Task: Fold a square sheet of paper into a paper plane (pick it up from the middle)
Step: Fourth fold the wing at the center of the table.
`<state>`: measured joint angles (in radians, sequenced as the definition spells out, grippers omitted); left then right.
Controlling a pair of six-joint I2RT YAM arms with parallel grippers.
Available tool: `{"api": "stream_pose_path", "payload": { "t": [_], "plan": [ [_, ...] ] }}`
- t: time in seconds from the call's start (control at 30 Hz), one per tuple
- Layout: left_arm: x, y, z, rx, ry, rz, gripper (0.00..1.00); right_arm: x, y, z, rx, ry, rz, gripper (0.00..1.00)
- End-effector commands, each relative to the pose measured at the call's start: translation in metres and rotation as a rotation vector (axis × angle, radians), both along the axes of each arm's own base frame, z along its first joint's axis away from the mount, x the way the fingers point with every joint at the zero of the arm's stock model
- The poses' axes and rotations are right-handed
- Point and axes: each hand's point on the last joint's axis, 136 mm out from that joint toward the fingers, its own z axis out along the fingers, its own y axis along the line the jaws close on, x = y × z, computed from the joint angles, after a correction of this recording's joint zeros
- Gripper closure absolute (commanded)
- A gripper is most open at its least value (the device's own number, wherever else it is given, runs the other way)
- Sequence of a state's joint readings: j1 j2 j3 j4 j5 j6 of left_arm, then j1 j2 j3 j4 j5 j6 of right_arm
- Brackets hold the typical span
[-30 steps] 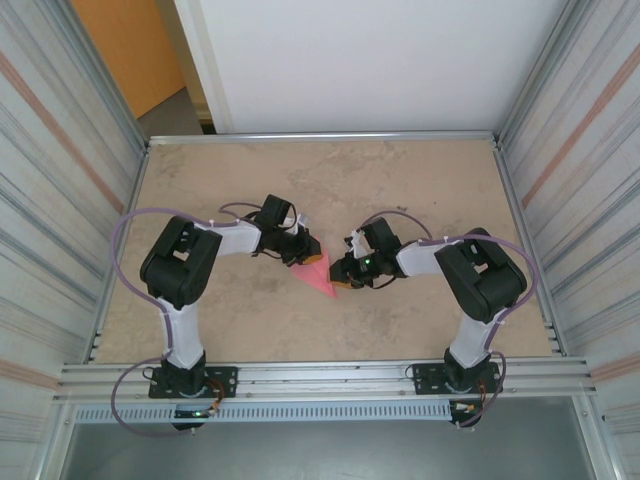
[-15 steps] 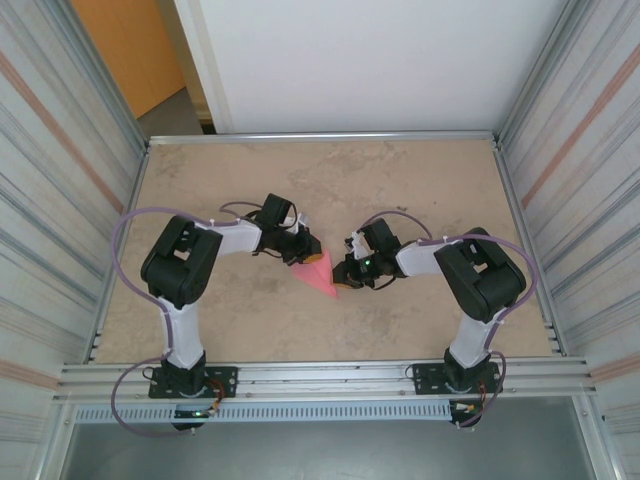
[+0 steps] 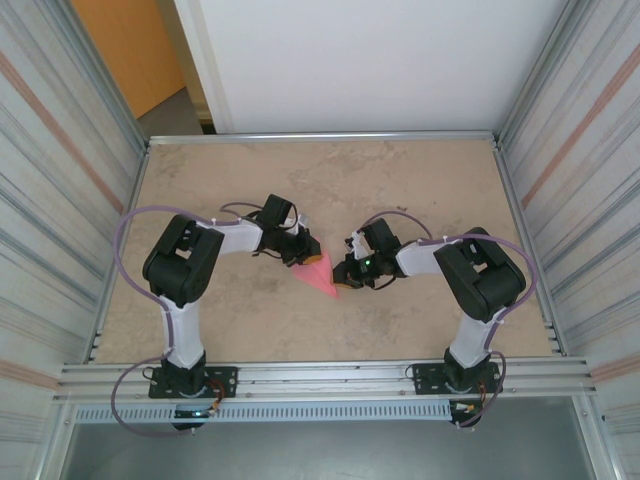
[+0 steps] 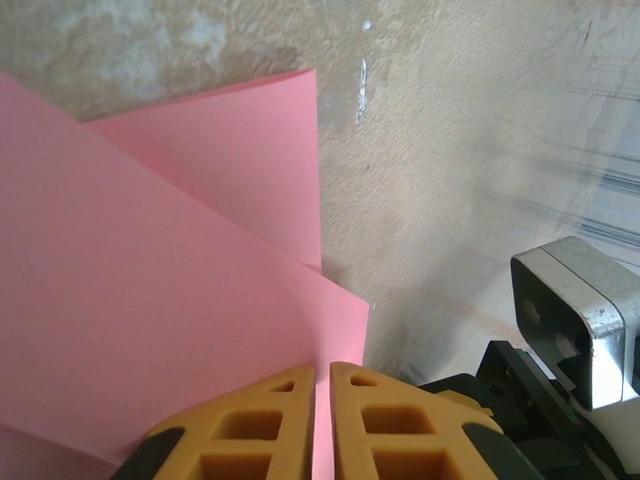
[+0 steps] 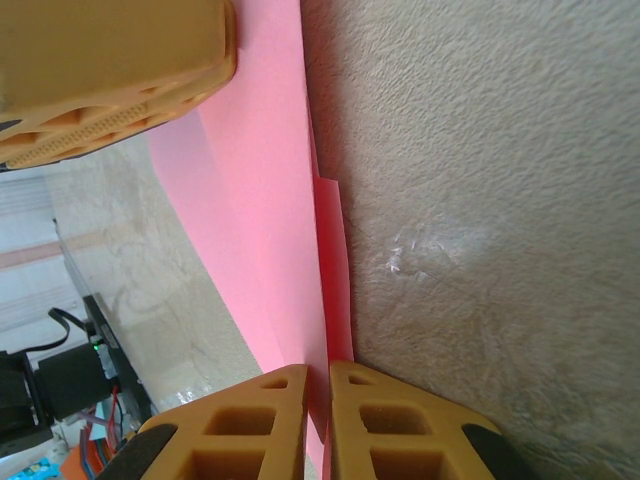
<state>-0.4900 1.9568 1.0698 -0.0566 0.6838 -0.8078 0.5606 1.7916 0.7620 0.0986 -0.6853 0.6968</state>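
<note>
The pink sheet of paper (image 3: 319, 275) is folded into a pointed triangle at the table's middle, its tip toward the near edge. My left gripper (image 3: 310, 256) is shut on its upper left edge; in the left wrist view the yellow jaws (image 4: 322, 372) pinch a folded layer of the paper (image 4: 150, 280). My right gripper (image 3: 338, 276) is shut on the right edge near the tip; the right wrist view shows the paper (image 5: 270, 200) standing on edge between the jaws (image 5: 318, 375), with the left gripper's fingers (image 5: 110, 60) at the top left.
The beige tabletop (image 3: 400, 180) is bounded by metal rails and corrugated side walls (image 3: 60, 200). The two arms bend in toward each other at mid-table. The right arm's wrist camera (image 4: 575, 315) is close beside the left gripper.
The right gripper has closed onto the paper's right edge. The paper and both arms have barely shifted.
</note>
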Motion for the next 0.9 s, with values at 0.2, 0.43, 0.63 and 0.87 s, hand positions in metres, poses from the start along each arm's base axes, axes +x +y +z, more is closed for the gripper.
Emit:
{"api": "stream_pose_path", "payload": {
  "t": [0.2,0.43,0.63,0.87],
  "plan": [
    [0.0027,0.0107,-0.0029,0.035,-0.006,0.023,0.88,-0.0110,-0.0131,-0.0257,-0.086,0.067,-0.003,0.87],
    [0.0019,0.0111,-0.0046,0.038,0.001,0.025,0.89,-0.0114,-0.0129,-0.0270,-0.091,0.073,-0.003,0.87],
    [0.0003,0.0118,-0.0020,0.037,-0.001,0.024,0.89,-0.0113,-0.0145,-0.0277,-0.100,0.076,-0.007,0.85],
    [-0.0026,0.0157,0.0018,0.046,-0.010,0.029,0.89,-0.0119,-0.0166,-0.0316,-0.118,0.083,-0.012,0.83]
  ]
}}
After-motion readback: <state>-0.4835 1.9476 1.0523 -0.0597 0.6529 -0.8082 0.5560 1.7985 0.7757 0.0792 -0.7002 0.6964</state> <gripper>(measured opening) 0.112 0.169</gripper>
